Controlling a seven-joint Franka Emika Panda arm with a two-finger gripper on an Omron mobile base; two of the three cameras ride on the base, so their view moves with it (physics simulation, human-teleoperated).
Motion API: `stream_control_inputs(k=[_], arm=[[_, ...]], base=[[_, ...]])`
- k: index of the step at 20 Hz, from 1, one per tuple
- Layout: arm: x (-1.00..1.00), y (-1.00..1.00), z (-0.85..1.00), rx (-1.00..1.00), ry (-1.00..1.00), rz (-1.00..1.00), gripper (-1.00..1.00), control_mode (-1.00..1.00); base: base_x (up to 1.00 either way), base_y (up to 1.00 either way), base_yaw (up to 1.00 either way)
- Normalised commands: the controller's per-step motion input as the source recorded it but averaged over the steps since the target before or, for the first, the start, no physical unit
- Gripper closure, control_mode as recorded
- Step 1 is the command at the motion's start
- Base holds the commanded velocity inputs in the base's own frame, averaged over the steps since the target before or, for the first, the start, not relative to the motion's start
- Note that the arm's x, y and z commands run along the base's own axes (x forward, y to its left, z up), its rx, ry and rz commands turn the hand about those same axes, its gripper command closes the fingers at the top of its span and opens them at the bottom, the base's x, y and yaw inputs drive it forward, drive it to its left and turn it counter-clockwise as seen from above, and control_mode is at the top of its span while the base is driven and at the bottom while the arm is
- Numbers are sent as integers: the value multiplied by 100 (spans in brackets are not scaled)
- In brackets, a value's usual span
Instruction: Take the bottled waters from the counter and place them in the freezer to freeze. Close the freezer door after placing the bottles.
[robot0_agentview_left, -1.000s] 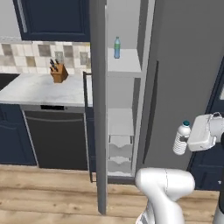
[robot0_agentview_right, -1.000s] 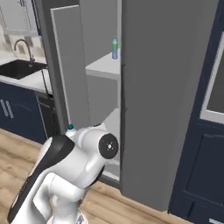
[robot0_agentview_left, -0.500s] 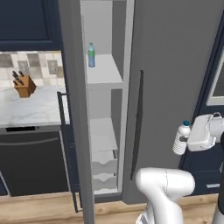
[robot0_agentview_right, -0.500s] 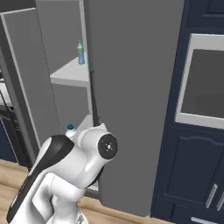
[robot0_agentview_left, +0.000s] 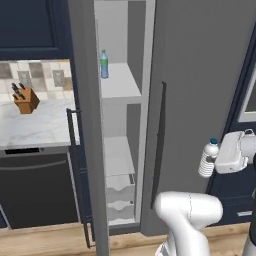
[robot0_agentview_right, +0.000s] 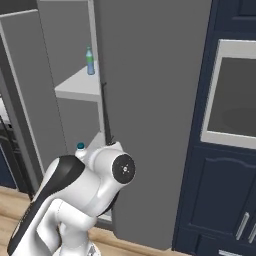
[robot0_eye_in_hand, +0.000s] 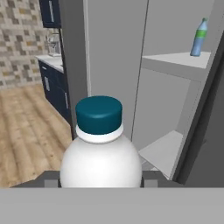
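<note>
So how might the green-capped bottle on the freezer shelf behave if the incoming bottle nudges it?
The green-capped bottle is tall, narrow and upright on the shelf, so it would probably tip rather than slide. Once down, its round body could roll. The blue-capped bottle in the gripper looks stouter.

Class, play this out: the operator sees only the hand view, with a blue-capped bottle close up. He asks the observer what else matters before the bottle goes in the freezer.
Operator: Is my bottle really gripped?
Observer: Yes. In the left base view the gripper is shut on the white bottle, held upright, off to the right of the open freezer.
Operator: What lies under the lower shelf?
Observer: White drawers, stacked at the bottom.
Operator: Anything left on the counter?
Observer: A knife block stands on the counter; no bottle there. The green-capped bottle already stands on the upper shelf.
</note>
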Motion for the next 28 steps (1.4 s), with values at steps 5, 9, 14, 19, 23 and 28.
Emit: stream_control_inputs(k=[5,9,14,19,23,28], arm=[[0,0,0,0,0,0,100,100],[0,0,0,0,0,0,100,100],[0,0,0,0,0,0,100,100],[0,0,0,0,0,0,100,100],[0,0,0,0,0,0,100,100],[0,0,0,0,0,0,100,100]], base=[[40,16,8],[30,0,22],[1,3,15],[12,17,11],[52,29,20],[36,2,10]])
